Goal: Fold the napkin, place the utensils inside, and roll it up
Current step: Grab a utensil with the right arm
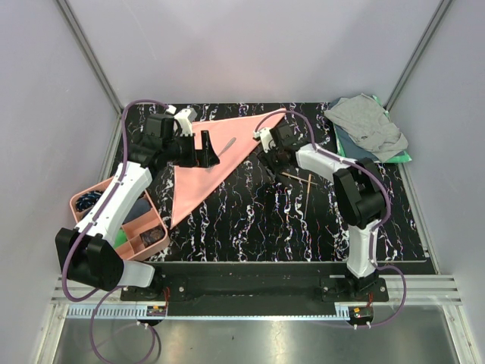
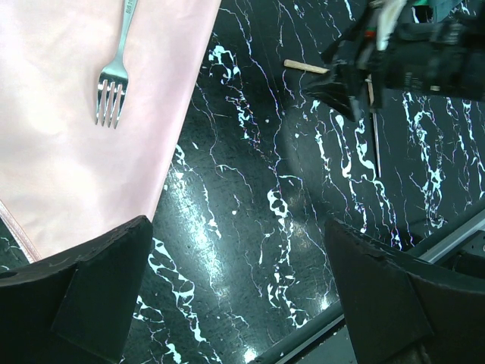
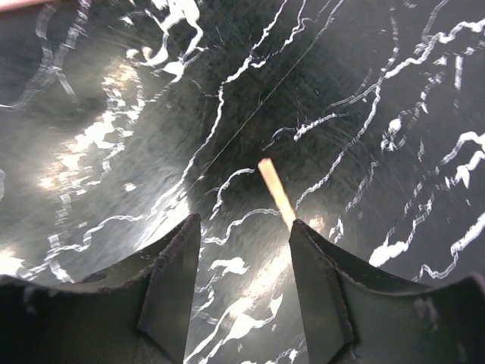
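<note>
The salmon-pink napkin (image 1: 198, 171) lies folded into a triangle on the black marble table, also showing in the left wrist view as napkin (image 2: 68, 144). A silver fork (image 1: 226, 144) rests on it, tines clear on the fork (image 2: 112, 83). My left gripper (image 1: 205, 156) hovers open over the napkin's right edge; in its own view the left gripper (image 2: 239, 296) has only bare table between its fingers. My right gripper (image 1: 276, 158) is low over the table, open. A brownish-handled stick (image 3: 273, 190) pokes out past its right finger (image 3: 326, 280). Two thin sticks (image 1: 296, 177) lie just right of it.
A pink compartment tray (image 1: 78, 202) with small items sits at the left edge beside the left arm. A grey cloth (image 1: 367, 125) lies on a green cloth (image 1: 399, 158) at the back right. Walls close in the back and both sides.
</note>
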You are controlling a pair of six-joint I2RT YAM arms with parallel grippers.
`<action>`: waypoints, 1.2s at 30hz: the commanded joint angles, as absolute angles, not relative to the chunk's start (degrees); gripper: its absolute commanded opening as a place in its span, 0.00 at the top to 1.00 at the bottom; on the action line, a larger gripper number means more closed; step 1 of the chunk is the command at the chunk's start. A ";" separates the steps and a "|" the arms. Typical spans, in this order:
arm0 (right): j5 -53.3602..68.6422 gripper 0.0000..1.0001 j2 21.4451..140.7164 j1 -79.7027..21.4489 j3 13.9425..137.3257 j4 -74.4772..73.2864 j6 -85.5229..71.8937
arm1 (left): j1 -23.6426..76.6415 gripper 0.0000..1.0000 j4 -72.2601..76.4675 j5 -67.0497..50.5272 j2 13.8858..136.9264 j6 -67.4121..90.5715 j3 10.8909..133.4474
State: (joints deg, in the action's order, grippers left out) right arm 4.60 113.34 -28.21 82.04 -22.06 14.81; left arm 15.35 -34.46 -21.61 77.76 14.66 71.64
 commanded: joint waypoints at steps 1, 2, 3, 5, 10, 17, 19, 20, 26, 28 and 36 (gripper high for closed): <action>4.48 0.44 115.84 -26.90 85.52 -21.09 20.39 | 15.56 0.01 -31.99 -21.62 77.08 14.33 72.95; 4.57 0.44 116.10 -26.63 85.78 -21.18 21.09 | 15.56 0.01 -31.99 -21.62 77.08 14.33 72.95; 4.66 0.45 116.28 -26.37 85.87 -21.53 21.44 | 15.56 0.01 -31.99 -21.71 77.17 14.33 72.95; 5.88 0.46 116.37 -25.58 86.04 -22.41 21.88 | 15.56 0.01 -31.99 -21.80 77.25 14.41 72.95; 7.73 0.49 116.89 -24.87 84.99 -23.91 22.94 | 15.56 0.01 -31.99 -21.97 77.08 14.41 73.04; 8.17 0.57 119.53 -24.87 85.78 -27.77 23.91 | 15.56 0.01 -31.90 -21.89 76.91 14.50 73.04; 7.74 0.59 119.71 -24.87 85.87 -28.04 23.91 | 15.56 0.01 -31.91 -21.88 76.90 14.50 73.04; 7.65 0.62 120.14 -24.79 86.22 -28.56 23.99 | 15.56 0.01 -31.99 -21.97 76.90 14.50 73.04; 6.15 0.87 122.69 -25.05 89.03 -32.69 22.85 | 15.56 0.01 -31.99 -21.80 76.55 14.50 73.04; 5.54 0.93 122.52 -25.05 88.95 -32.78 21.02 | 15.56 0.01 -31.90 -21.80 76.46 14.50 73.04; 0.44 1.00 117.43 -27.94 94.48 -35.25 0.55 | 15.56 0.01 -31.91 -22.06 76.73 14.68 73.12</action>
